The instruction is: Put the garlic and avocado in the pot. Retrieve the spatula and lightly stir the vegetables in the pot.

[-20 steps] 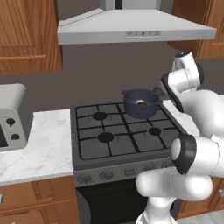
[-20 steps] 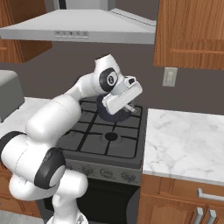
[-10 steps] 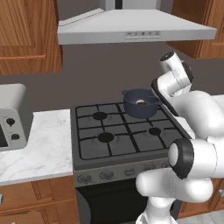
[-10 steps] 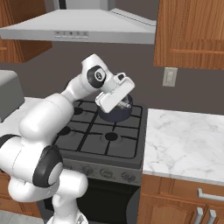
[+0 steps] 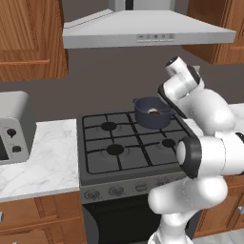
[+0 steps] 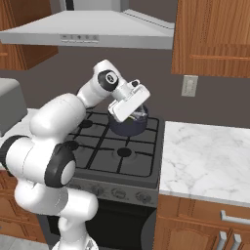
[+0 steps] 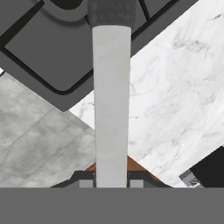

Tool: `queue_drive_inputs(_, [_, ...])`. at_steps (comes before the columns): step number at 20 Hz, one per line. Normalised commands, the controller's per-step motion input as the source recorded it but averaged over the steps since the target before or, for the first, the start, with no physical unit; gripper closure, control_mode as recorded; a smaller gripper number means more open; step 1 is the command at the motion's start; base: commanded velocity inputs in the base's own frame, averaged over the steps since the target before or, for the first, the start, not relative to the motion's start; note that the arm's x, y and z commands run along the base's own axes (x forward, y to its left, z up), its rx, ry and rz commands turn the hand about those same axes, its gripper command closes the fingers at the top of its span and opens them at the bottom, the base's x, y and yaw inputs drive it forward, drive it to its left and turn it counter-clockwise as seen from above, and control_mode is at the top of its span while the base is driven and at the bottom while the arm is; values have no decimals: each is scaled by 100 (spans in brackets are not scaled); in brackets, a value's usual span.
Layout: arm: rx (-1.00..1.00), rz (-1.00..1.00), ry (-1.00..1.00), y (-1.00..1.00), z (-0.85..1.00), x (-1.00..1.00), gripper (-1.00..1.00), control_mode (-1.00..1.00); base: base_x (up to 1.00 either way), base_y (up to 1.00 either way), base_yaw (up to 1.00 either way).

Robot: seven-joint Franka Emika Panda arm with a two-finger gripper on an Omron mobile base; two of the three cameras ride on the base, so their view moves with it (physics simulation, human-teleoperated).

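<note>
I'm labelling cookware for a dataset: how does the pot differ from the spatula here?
The pot is round, wide and dark blue-grey all over. The spatula is slim and straight, pale grey with a black end. The pot sits on the back right burner of the stove, while the spatula is off the surface, clamped in the gripper. Both are over the stove.

Pot [image 5: 152,113] sits on the stove's [image 5: 124,147] rear right burner
</note>
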Motion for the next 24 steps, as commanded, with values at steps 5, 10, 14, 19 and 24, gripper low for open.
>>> queue_drive_inputs(5, [0,0,5,0,0,33,100,-100,0,0,0])
queue_drive_inputs(10, [0,0,3,0,0,30,100,-100,0,0,0])
queue_drive_inputs(14, [0,0,8,0,-4,28,100,-100,0,0,0])
queue_drive_inputs(19, [-1,0,17,0,-14,25,100,-100,0,0,0])
queue_drive_inputs(24, [-4,0,18,0,-13,16,100,-100,0,0,0])
